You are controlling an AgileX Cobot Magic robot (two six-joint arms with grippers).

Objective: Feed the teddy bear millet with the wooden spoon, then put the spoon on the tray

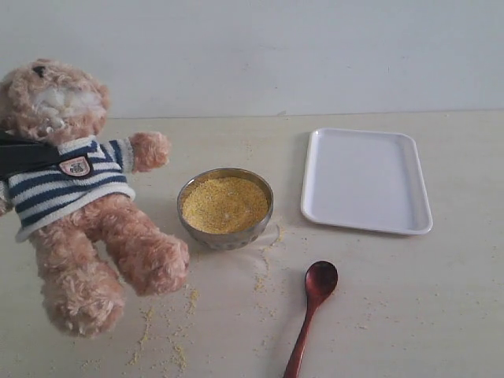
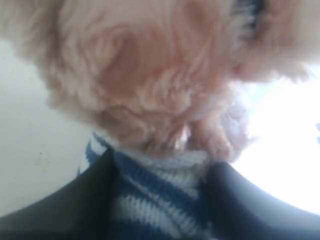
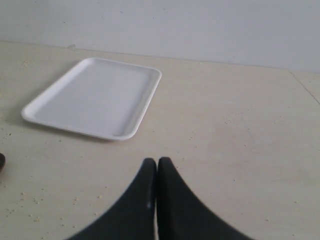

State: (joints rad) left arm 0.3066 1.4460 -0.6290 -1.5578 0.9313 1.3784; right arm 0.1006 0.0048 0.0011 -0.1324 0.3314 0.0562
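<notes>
L fingers (image 2: 75, 212) clamp fluffy tan teddy bear (image 1: 75, 193) by striped shirt; R fingers (image 3: 144, 192) pressed together, empty.

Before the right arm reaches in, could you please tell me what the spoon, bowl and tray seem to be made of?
The wooden spoon: wood, dark reddish-brown, faint sheen suggesting a varnish.
The bowl: metal, probably steel; its grey wall and rim shine.
The tray: likely plastic or melamine; even white, smooth, moulded rounded corners, low gloss.
</notes>
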